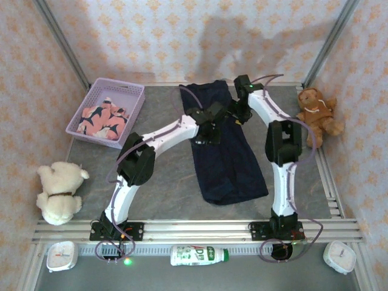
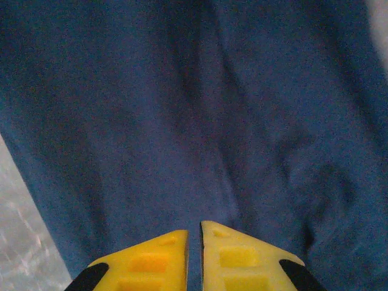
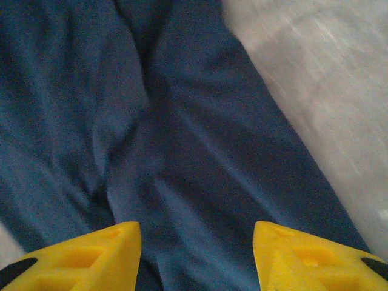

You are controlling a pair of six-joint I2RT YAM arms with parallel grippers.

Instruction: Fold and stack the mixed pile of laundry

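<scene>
One dark navy garment (image 1: 229, 160) lies spread lengthwise at the middle of the grey surface (image 1: 167, 182). Two robot arms, the left arm (image 1: 163, 136) and the right arm (image 1: 282, 145), reach over its far half. The left fingers (image 2: 151, 257) are nearly together, with a thin slit between them, over the navy cloth. The right fingers (image 3: 91, 254) stand wide apart over it.

To the far left of the navy garment, one pink shark-print garment (image 1: 103, 118) sits in one lavender basket (image 1: 121, 83). There are two teddy bears: a cream bear (image 1: 59, 191) left of the navy garment and a brown bear (image 1: 316, 114) right of it. Nearer than the navy garment lie one bottle (image 1: 199, 255) and two white dials, a left dial (image 1: 62, 256) and a right dial (image 1: 338, 256).
</scene>
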